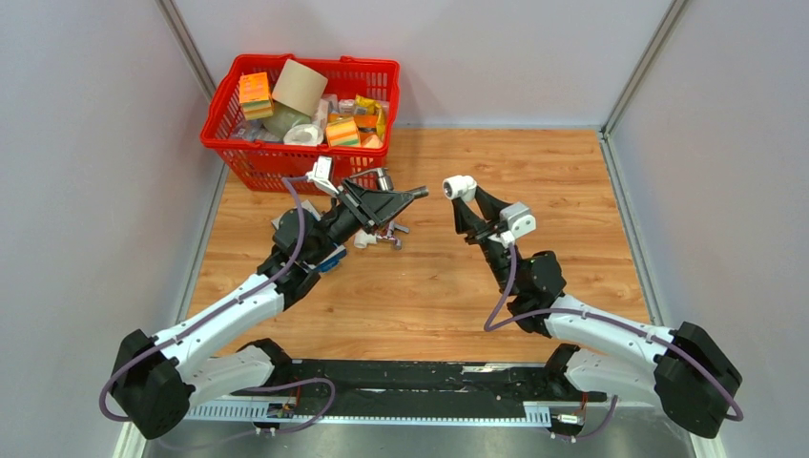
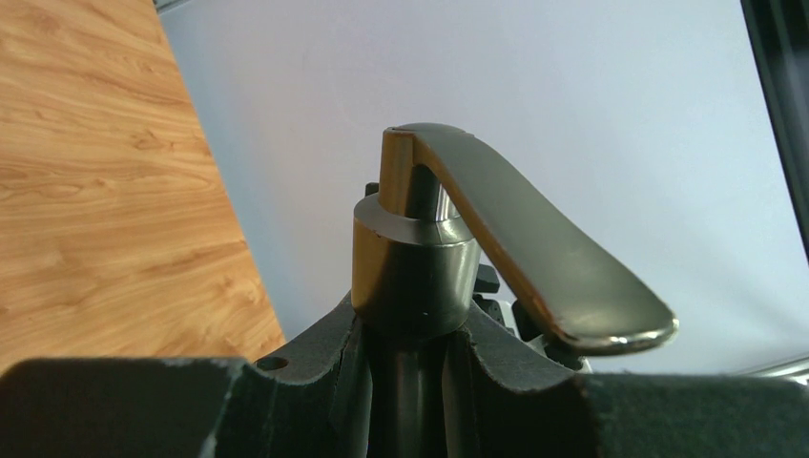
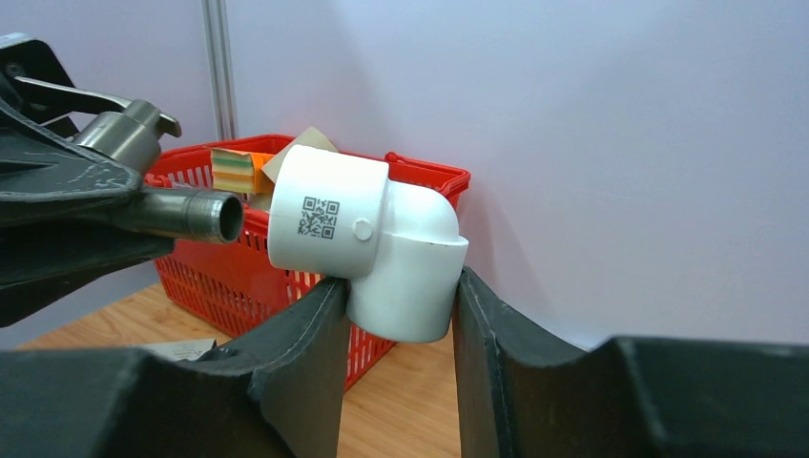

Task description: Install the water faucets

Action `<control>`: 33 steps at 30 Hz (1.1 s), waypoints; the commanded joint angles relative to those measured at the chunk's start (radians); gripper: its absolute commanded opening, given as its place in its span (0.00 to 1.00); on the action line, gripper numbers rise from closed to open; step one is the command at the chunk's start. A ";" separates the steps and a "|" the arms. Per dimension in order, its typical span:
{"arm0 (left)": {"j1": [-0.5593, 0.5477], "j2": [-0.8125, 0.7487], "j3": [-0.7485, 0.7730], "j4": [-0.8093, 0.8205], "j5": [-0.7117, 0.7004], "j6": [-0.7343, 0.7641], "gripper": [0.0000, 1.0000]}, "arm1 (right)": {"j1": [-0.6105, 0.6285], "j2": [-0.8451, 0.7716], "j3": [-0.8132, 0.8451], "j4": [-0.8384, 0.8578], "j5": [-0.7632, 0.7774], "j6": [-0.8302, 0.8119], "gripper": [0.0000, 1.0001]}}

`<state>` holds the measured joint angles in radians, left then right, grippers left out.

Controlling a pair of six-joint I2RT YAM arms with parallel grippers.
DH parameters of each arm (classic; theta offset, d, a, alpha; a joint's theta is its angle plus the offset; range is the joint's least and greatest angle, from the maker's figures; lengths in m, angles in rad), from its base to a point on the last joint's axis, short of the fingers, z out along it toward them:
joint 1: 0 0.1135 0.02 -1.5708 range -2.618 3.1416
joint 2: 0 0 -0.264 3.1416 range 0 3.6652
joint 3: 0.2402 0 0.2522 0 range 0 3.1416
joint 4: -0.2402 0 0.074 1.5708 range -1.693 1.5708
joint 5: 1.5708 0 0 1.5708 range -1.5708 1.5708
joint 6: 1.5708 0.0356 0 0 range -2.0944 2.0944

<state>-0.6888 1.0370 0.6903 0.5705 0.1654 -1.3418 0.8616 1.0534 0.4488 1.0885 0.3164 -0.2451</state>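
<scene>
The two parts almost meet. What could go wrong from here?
1. The pipe end of the dark grey faucet sits just short of the white elbow; if misaligned, it may hit the rim.
2. The right hand pinches only the elbow's round lower leg, so a push might twist it loose.

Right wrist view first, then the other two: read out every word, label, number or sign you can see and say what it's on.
No readable words or numbers in any view.
A QR code is printed on the white elbow fitting; it is a pattern only, with no letters beside it.
The packets in the red basket: print too small to read.
The dark grey faucet: no markings visible.
</scene>
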 commanded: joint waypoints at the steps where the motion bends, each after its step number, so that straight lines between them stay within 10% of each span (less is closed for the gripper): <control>1: -0.021 0.023 0.015 0.130 -0.011 -0.065 0.00 | 0.036 0.037 0.010 0.132 0.062 -0.080 0.00; 33: -0.051 0.124 0.086 0.195 0.039 -0.111 0.00 | 0.114 0.123 -0.038 0.289 0.184 -0.264 0.00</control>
<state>-0.7326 1.1625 0.7174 0.6735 0.2050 -1.4334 0.9607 1.1641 0.4103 1.2858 0.4915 -0.4931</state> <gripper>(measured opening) 0.342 0.413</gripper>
